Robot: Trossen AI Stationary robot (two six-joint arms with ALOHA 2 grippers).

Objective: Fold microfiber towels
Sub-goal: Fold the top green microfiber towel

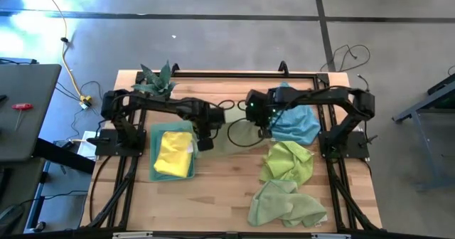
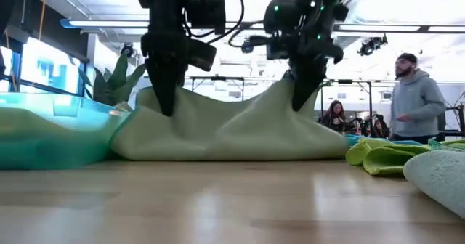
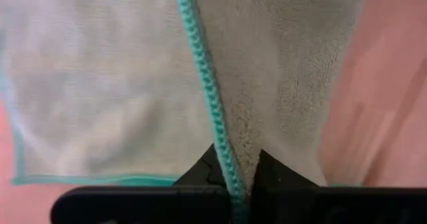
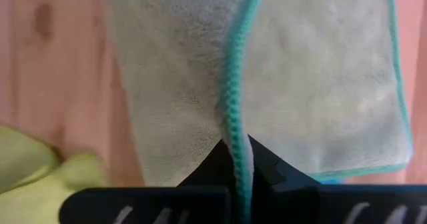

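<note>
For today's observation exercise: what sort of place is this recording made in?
Probably a robotics lab or workshop: a bare concrete floor with a loose yellow cable, long ceiling lights, and people among racks behind the wooden table.

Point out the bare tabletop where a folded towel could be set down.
Bare wood lies along the near edge, between the yellow towel and the green towels. The right side is crowded: blue towel, green heaps. The centre holds the pale towel.

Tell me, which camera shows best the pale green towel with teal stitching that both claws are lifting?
The low view: the pale green teal-edged towel hangs between the left gripper and the right gripper, sagging onto the table. Each wrist view shows only one pinched edge; from above, the arms mostly hide it.
</note>
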